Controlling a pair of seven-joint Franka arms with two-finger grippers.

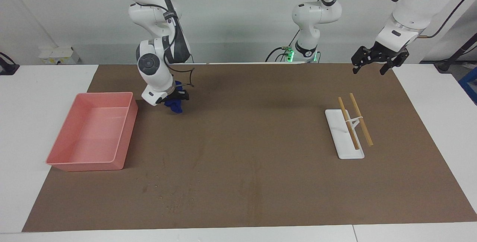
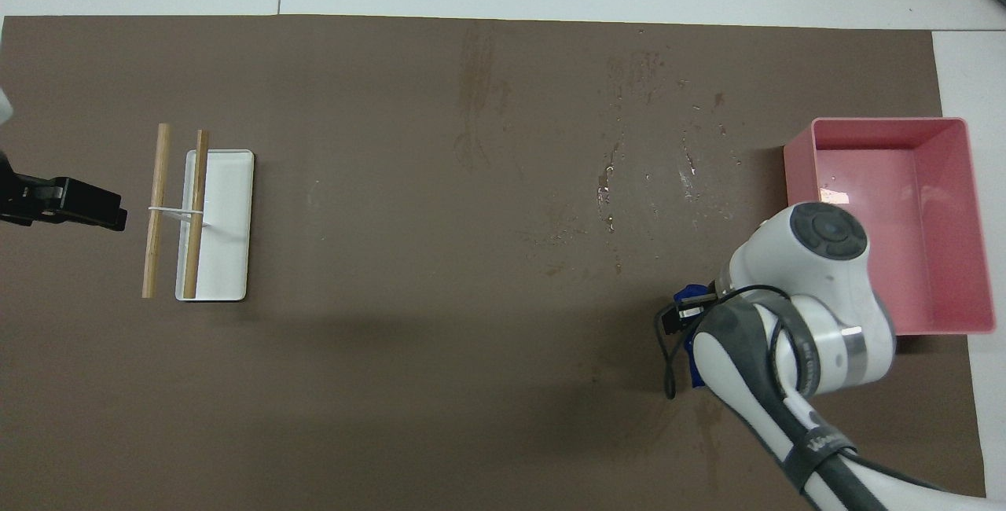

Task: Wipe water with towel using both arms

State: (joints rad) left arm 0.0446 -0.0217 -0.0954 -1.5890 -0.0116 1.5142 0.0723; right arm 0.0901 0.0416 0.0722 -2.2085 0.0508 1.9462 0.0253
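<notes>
My right gripper (image 1: 175,99) is shut on the deep-blue towel (image 1: 174,105), bunched and hanging from the fingers just over the brown mat beside the pink bin. In the overhead view the right arm covers most of the gripper (image 2: 681,317), and only a corner of the towel (image 2: 692,292) shows. Water droplets (image 2: 629,181) are scattered on the mat farther from the robots than the towel, and they also show in the facing view (image 1: 167,193). My left gripper (image 1: 369,70) is open and empty, raised over the mat's edge at the left arm's end, waiting; it also shows in the overhead view (image 2: 110,211).
A pink bin (image 1: 126,134) stands at the right arm's end, with a little water inside (image 2: 833,195). A white rack with two wooden rods (image 1: 344,137) stands at the left arm's end (image 2: 228,220). A wet streak (image 2: 475,94) marks the mat's middle.
</notes>
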